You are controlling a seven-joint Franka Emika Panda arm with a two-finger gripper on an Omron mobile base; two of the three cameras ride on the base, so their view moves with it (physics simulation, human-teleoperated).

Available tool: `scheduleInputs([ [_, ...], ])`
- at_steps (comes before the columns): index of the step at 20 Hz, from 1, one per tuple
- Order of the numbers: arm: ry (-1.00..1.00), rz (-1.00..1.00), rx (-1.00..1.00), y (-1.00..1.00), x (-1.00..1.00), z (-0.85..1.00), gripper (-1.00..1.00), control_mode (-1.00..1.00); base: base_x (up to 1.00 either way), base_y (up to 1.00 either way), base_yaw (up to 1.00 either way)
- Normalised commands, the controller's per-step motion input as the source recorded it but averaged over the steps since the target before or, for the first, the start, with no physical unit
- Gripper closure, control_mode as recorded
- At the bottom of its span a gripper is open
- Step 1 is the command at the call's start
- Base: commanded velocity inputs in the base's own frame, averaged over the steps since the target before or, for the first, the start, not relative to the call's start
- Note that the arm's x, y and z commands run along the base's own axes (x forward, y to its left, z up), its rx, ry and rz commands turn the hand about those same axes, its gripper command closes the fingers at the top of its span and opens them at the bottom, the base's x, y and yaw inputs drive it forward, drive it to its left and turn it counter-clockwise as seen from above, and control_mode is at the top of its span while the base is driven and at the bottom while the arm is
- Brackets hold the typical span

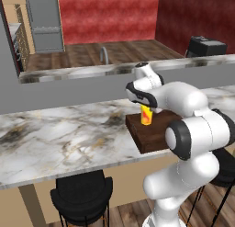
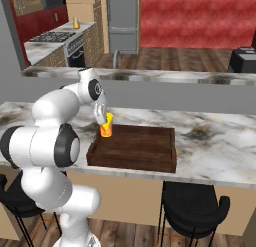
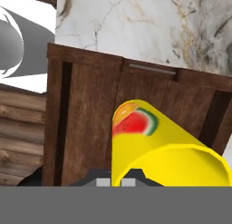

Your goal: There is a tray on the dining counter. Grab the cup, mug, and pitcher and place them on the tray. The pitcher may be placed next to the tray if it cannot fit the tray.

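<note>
While gripper (image 2: 103,122) clamps cup (image 2: 106,126), cup sits at tray (image 2: 145,148) left edge.

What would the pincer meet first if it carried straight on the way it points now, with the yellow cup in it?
Most likely the floor of the tray. The pincer points down over the tray's end nearest the arm, holding the cup, so the cup's base would touch the wood first. How far above it hangs is unclear.
</note>
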Motion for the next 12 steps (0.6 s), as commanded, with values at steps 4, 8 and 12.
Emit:
scheduleInputs([
  [4,0.03,0.00,0.00,0.02,0.18,-0.21,1.00,-1.00,0.00,0.00,0.00],
  [8,0.02,0.00,0.00,0.04,0.19,-0.25,1.00,-1.00,0.00,0.00,0.00],
  [12,0.01,0.00,0.00,0.04,0.17,-0.22,1.00,-1.00,0.00,0.00,0.00],
])
